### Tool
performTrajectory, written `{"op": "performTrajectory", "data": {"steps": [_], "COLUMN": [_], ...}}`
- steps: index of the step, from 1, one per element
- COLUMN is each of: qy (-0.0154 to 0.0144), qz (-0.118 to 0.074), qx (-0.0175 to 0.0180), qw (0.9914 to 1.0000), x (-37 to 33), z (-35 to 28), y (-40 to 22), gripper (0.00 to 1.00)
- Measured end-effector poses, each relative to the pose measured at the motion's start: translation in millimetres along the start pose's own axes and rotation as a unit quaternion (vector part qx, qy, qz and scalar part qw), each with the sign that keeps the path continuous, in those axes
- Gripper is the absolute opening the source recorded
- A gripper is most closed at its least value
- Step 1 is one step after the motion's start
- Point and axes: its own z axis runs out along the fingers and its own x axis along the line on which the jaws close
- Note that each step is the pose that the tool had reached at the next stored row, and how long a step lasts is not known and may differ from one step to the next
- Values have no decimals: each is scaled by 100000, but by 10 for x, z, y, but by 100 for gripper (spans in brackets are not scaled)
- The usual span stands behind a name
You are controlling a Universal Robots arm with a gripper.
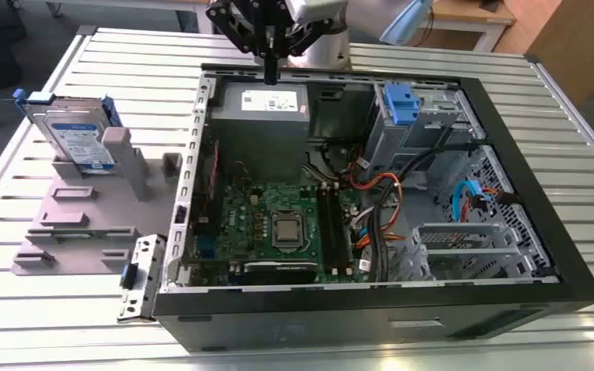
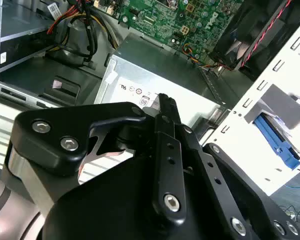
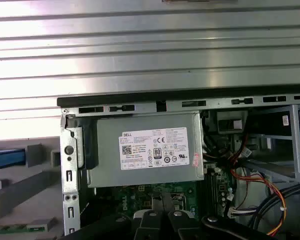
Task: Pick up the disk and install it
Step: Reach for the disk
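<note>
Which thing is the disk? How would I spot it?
Find the big open computer case on the slatted table. On the exterior view's left of it sits a grey stand, with the disk standing in it. It is a silver slab with a blue-and-white label and blue frame, unlike the grey power supply box inside the case.

Open computer case (image 1: 380,309) sits on table (image 1: 121,54). Inside: power supply (image 1: 261,116) at the back in the exterior view, motherboard (image 1: 276,224) in front of it, drive cage (image 1: 421,116) to exterior view's right. Gripper (image 1: 271,76) hangs just above power supply. Disk (image 1: 78,143) stands upright on a stand (image 1: 70,232) outside the case, exterior view's left, well apart from gripper.
</note>
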Motion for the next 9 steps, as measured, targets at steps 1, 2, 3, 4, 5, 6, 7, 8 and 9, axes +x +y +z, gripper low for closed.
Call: {"op": "performTrajectory", "data": {"steps": [1, 2, 3, 4, 5, 6, 7, 8, 9], "qy": [1, 0, 1, -1, 2, 1, 5, 0, -4], "qz": [0, 1, 2, 0, 2, 7, 11, 6, 1], "qx": [3, 0, 0, 0, 3, 7, 5, -1, -2], "qw": [100000, 100000, 100000, 100000, 100000, 100000, 100000, 100000, 100000], "x": [0, 0, 0, 0, 1, 4, 10, 16, 23], "z": [0, 0, 0, 0, 0, -1, -1, 0, 0], "y": [0, 0, 0, 0, 0, 0, 0, -1, -2], "gripper": [11, 11, 11, 11, 11, 11, 11, 11, 11]}}
